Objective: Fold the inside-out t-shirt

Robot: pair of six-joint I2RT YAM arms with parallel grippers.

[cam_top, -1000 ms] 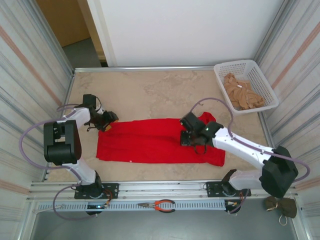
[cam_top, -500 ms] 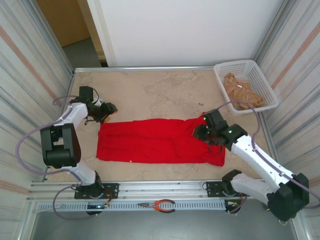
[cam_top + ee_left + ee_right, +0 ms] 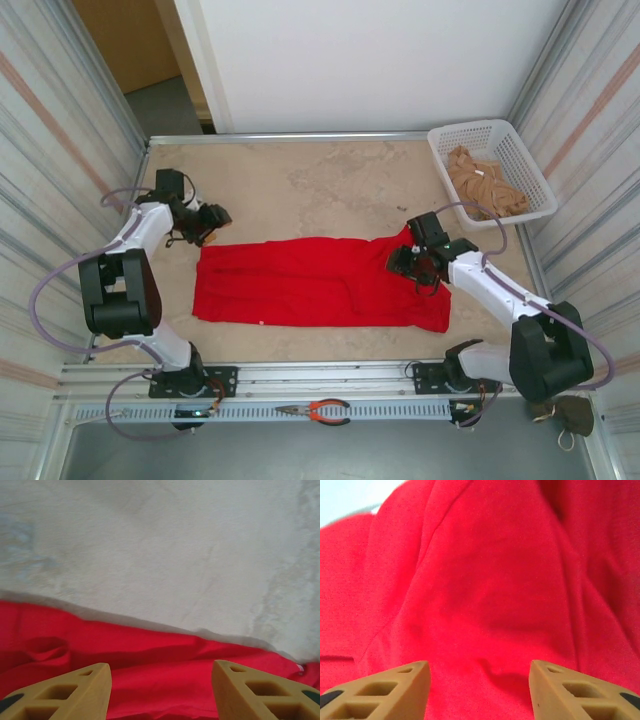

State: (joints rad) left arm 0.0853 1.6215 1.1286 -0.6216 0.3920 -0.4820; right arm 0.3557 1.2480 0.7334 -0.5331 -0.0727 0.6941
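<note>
The inside-out t-shirt [image 3: 320,282] lies flat as a long red band across the near half of the table [image 3: 330,185], running left to right, its long near edge close to the table's near edge and roughly parallel to it. Its left end is squared off, while its right end widens and rises into a small bunched peak pointing toward the far edge. The cloth is bright red with shallow creases, one running down near the middle of the band. My right gripper [image 3: 400,262] hangs over that right end beside the peak, and from the right wrist my jaws [image 3: 478,662] stand apart with nothing between them, above rumpled folds and a seam line in the red cloth. My left gripper [image 3: 215,215] sits just beyond the shirt's far left corner, over bare table. From the left wrist those jaws [image 3: 160,665] are likewise spread and holding nothing, with the shirt's far edge crossing beneath them and pale marbled tabletop beyond. Most of the far half of the table is open surface, up to its far edge. At the far right corner sits a white basket [image 3: 470,127] holding a tan garment [image 3: 485,185], well apart from the shirt. Pliers [image 3: 318,410] lie on the rail below the near edge.
</note>
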